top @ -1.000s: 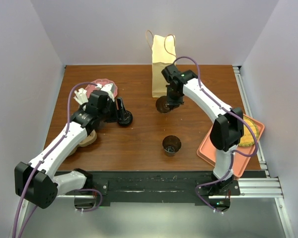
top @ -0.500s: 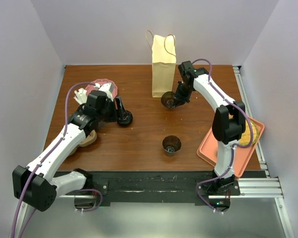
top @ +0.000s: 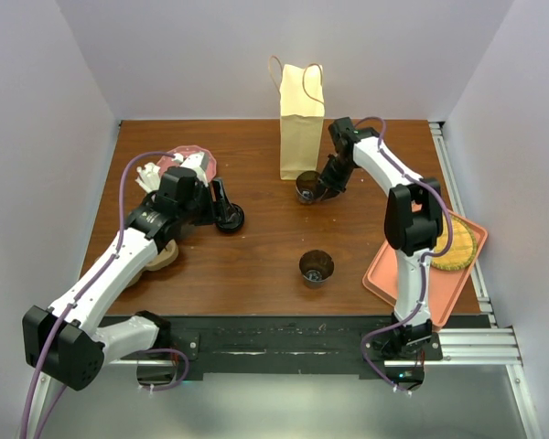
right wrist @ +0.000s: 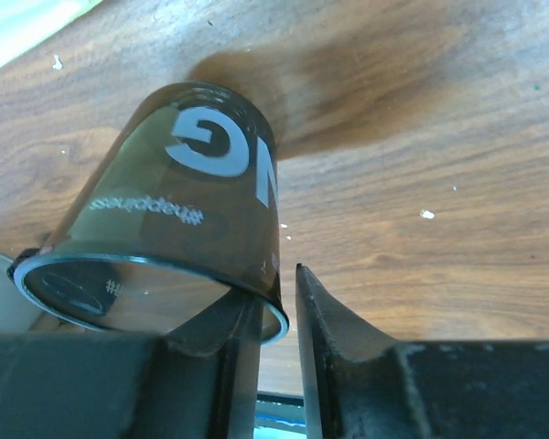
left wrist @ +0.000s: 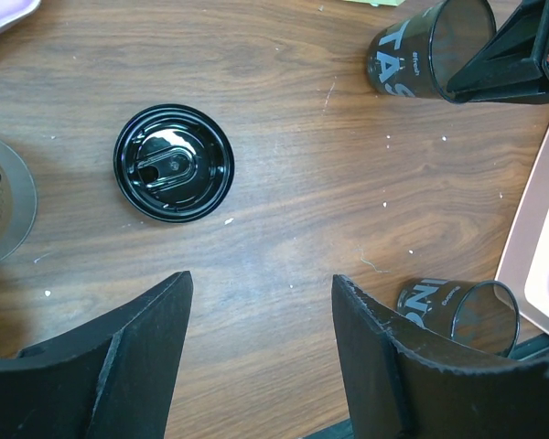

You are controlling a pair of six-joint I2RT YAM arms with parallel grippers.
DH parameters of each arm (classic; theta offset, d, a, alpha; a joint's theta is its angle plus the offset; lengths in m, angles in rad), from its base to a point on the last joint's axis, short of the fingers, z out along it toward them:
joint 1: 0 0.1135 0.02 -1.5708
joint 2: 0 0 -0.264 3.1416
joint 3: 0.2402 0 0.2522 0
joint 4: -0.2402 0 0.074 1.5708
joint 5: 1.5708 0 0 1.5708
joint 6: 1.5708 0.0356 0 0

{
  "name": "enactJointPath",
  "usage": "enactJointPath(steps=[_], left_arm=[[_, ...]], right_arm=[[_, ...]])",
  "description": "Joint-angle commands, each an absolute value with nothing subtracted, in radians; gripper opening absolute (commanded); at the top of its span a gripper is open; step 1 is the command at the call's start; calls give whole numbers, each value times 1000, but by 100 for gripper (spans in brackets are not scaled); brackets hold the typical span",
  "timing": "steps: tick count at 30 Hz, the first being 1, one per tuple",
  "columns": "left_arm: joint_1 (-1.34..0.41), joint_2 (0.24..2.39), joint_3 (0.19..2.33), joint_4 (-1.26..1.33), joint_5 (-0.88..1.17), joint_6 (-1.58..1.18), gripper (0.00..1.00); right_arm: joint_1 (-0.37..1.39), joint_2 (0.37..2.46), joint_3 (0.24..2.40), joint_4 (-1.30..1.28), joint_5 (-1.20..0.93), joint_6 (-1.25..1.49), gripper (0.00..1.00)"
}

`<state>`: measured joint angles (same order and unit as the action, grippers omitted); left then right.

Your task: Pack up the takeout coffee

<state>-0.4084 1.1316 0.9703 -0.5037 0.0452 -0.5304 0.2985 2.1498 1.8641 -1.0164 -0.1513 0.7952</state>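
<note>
Two lidless dark translucent cups with white lettering are on the table, and I cannot tell which one is the takeout coffee. One cup [top: 306, 188] [right wrist: 183, 210] [left wrist: 421, 50] stands at the foot of the paper bag [top: 301, 119]. My right gripper [top: 323, 186] [right wrist: 279, 293] straddles that cup's rim, one finger inside and one outside. The gripper is slightly open, with a thin gap at the outer finger. The other cup [top: 317, 267] [left wrist: 457, 311] stands mid-table. A loose black lid [top: 229, 218] [left wrist: 173, 162] lies just beyond my open, empty left gripper [top: 218, 203] [left wrist: 261, 279].
A pink tray [top: 407, 274] holding a round waffle [top: 457, 242] lies at the right edge. A pink plate [top: 194, 157] and white utensils [top: 150, 177] sit back left. A round grey-rimmed object [top: 161, 257] [left wrist: 0, 210] lies under the left arm.
The right arm has swung round to the cup's right side beside the bag, and its jaws have parted from the rim. The left arm has barely moved.
</note>
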Motion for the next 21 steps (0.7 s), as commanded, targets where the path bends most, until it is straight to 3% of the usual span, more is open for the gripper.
enactJointPath(steps=[1, 16, 21], left_arm=[[-413, 1120, 1006, -497, 23, -517, 68], [-455, 1199, 1078, -475, 66, -361, 66], [-532, 1360, 1120, -535, -51, -310, 60]], right_arm=[[293, 2140, 1933, -1014, -167, 819, 27], [295, 2089, 2100, -1113, -100, 701, 48], [307, 1872, 1921, -1056, -107, 580, 59]])
